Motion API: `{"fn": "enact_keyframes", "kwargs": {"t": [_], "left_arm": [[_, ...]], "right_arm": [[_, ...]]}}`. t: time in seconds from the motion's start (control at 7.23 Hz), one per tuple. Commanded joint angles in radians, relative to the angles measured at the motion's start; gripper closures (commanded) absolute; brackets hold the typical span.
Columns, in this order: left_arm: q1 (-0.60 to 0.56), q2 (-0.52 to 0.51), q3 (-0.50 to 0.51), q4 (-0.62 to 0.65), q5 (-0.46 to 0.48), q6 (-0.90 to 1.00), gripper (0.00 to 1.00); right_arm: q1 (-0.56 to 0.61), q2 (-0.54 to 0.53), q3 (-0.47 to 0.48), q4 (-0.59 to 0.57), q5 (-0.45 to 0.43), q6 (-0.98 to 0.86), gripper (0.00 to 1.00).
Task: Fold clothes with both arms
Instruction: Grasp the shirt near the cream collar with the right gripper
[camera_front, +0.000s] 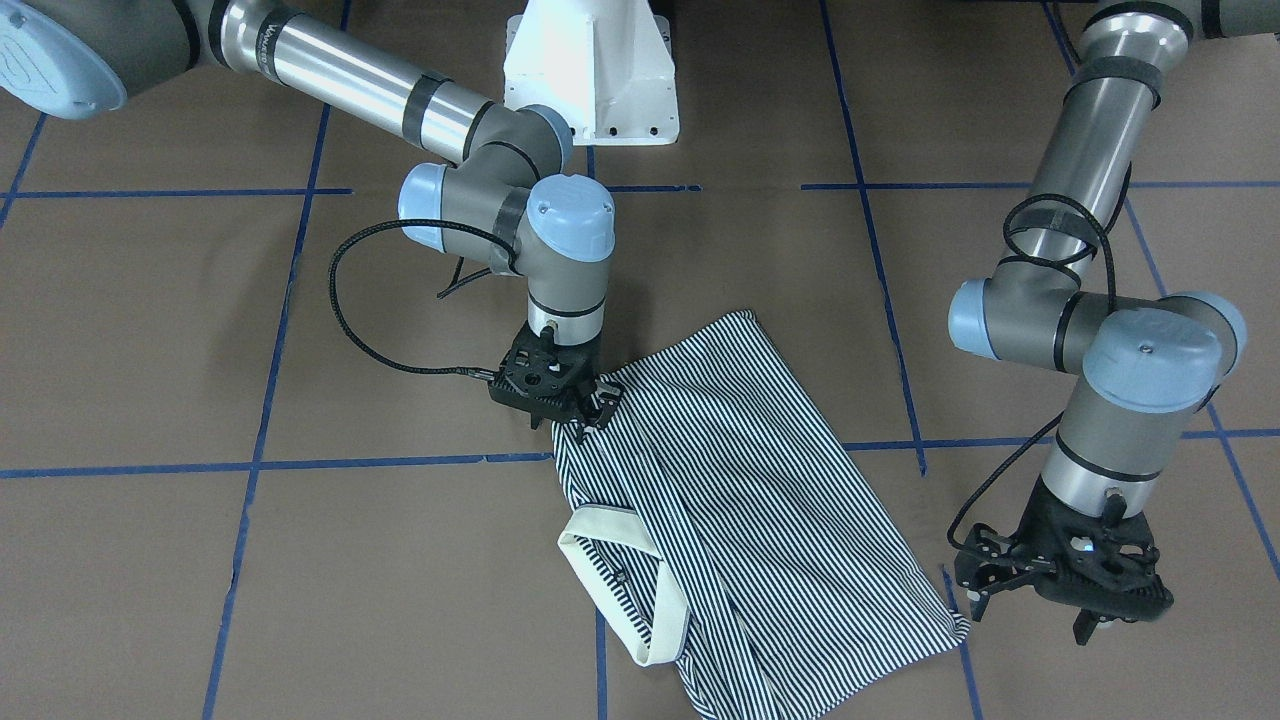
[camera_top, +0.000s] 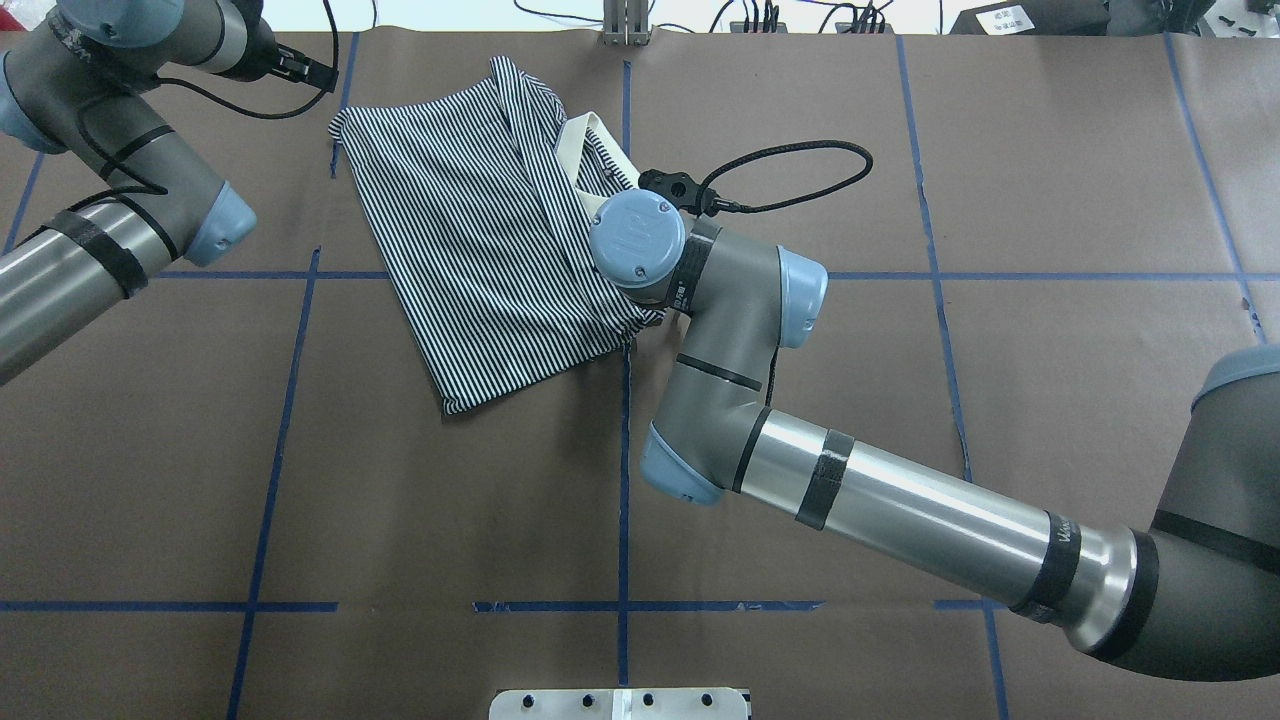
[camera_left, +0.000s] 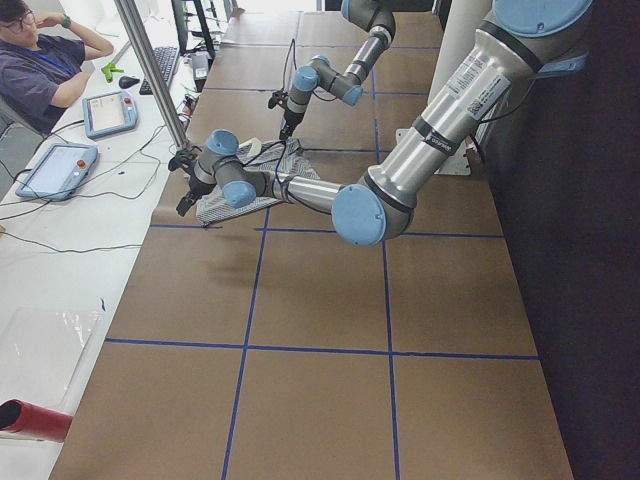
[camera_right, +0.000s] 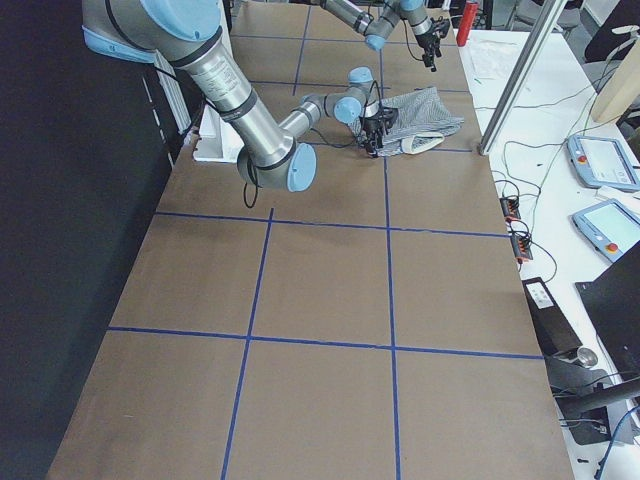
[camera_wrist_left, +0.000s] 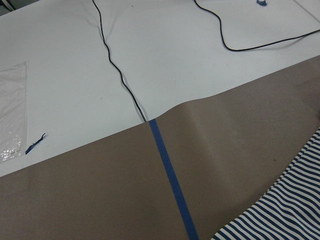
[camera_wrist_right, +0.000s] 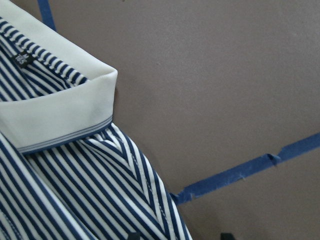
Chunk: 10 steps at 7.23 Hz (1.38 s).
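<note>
Brown paper-covered surface (camera_top: 900, 400), blue tape grid, edges cut off. My silver-grey tubular right arm (camera_top: 900, 510) hides shirt's near side overhead. Navy-and-white striped polo shirt (camera_front: 740, 480) lies partly folded on far side, cream collar (camera_wrist_right: 50, 115) showing. My black right hand (camera_front: 575, 415) spread, straddling shirt edge. My black left hand (camera_front: 1030, 612) spread, just beside shirt corner, not touching.

From overhead, the right gripper (camera_front: 572, 412) was hidden, buried under its own wrist cap (camera_top: 637, 237), and so was the edge of the polo shirt (camera_front: 740, 480) directly beneath it. Its wrist camera caught only two dark fingertips (camera_wrist_right: 228, 236), clipped by the bottom edge, with the shirt running out of frame to the left and below. In the front-facing view, the shirt's end farthest from that gripper was cut off at the bottom. The left gripper (camera_front: 1040, 605) camera got just a striped corner, sliced by the frame. In both side views the jaws were too small to read.
</note>
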Motion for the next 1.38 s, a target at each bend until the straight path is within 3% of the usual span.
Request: {"fn": "enact_keyframes", "kwargs": {"t": [0.0, 0.41, 0.69, 0.97, 1.24], "left_arm": [[0.000, 0.001, -0.001, -0.001, 0.000, 0.000, 0.00], [0.000, 0.001, -0.001, -0.007, 0.000, 0.000, 0.00], [0.002, 0.001, -0.004, -0.009, 0.000, -0.002, 0.00], [0.008, 0.028, -0.047, -0.012, 0.000, -0.003, 0.00], [0.014, 0.028, -0.056, -0.012, 0.000, -0.023, 0.00]], "right_arm": [[-0.005, 0.001, 0.003, -0.001, -0.003, 0.000, 0.54], [-0.005, -0.001, 0.005, -0.001, -0.004, -0.001, 1.00], [-0.005, -0.018, 0.034, -0.002, -0.004, -0.003, 1.00], [-0.025, -0.177, 0.279, -0.060, -0.039, -0.003, 1.00], [-0.179, -0.354, 0.601, -0.203, -0.166, 0.026, 1.00]]}}
